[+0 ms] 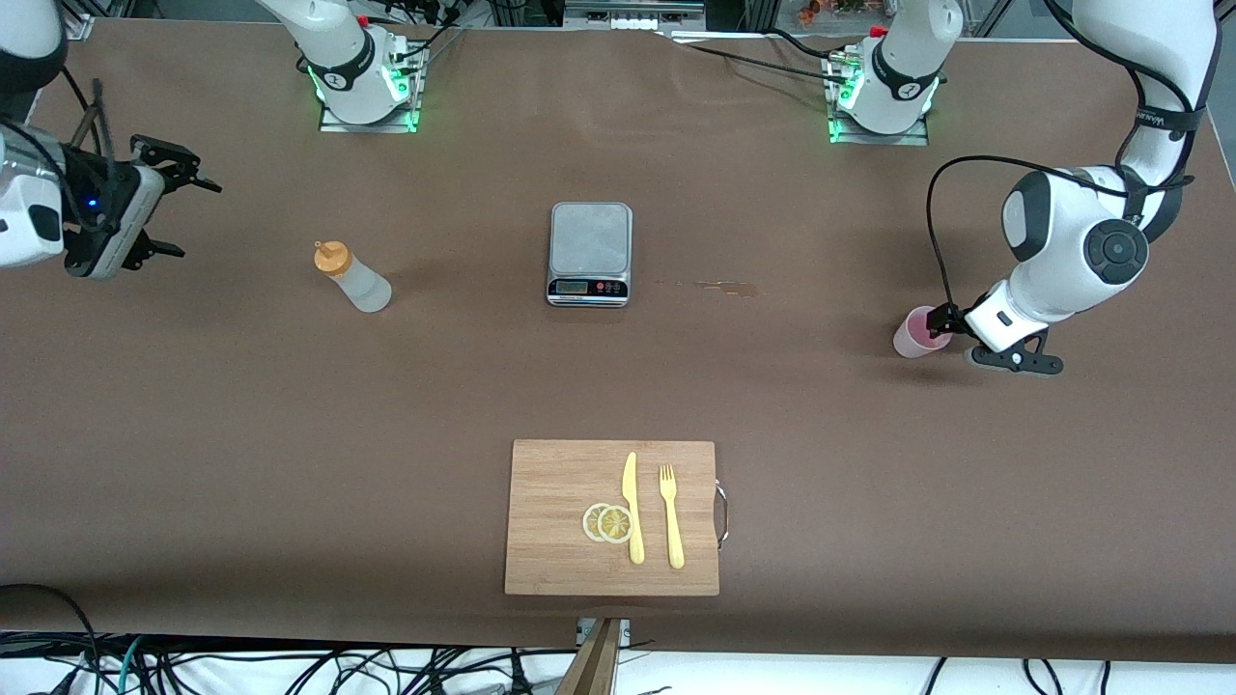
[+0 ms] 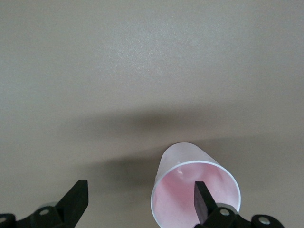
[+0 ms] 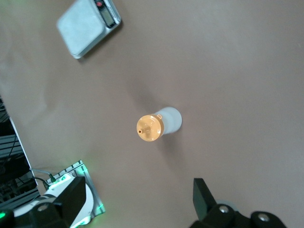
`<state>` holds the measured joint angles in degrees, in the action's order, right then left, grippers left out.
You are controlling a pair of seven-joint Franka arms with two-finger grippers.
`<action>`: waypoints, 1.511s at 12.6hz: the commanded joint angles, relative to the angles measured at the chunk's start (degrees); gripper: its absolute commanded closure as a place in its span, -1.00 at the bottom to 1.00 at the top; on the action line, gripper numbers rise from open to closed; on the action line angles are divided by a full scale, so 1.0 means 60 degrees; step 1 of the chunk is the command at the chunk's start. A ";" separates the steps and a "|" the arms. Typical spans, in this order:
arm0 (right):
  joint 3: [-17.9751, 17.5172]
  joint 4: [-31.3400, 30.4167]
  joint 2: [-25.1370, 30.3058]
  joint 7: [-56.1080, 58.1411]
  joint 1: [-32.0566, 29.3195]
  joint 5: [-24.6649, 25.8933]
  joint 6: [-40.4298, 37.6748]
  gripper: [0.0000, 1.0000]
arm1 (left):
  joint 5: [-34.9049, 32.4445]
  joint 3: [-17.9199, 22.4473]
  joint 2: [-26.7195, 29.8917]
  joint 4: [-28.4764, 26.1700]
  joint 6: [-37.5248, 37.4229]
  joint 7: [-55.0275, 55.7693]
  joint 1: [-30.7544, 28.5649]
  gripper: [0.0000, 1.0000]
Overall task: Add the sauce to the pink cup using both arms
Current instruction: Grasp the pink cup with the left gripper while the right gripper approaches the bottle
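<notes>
Jaws wide on both grippers, nothing gripped.
Left gripper (image 1: pixel 951 323) straddles pink cup (image 1: pixel 917 332) rim near the counter's left-arm edge; thin, light, likely crushable: pinch gently. Right gripper (image 1: pixel 174 203) hovers by sauce (image 1: pixel 351 277); soft bottle, take mid-body.

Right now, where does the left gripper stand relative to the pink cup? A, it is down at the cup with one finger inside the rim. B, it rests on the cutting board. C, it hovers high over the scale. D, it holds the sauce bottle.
A: the left gripper is open, down at the pink cup, and one finger sits inside the rim.
</notes>
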<state>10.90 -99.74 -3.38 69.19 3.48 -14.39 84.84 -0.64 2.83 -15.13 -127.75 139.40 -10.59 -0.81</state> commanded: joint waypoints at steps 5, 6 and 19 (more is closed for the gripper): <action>0.0600 0.0114 -0.2480 0.5833 -0.1618 -0.3105 -0.0765 -1.00 | 0.0254 -0.0047 -0.0262 -0.0023 0.0395 -0.0170 -0.0027 0.08; 0.0600 0.0129 -0.2992 0.7073 -0.1809 -0.3544 -0.0781 -1.00 | 0.0254 -0.0047 -0.0262 0.0006 0.0381 -0.0155 -0.0012 0.46; 0.0468 -0.2537 -0.4942 1.4508 -0.2690 -0.5961 0.0171 -1.00 | 0.1337 -0.0878 0.0133 0.2157 -0.2136 0.0475 0.1291 1.00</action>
<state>14.62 -114.20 -30.20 151.58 -12.01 -46.06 85.30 5.63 0.05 -15.82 -118.43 131.07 -9.05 5.51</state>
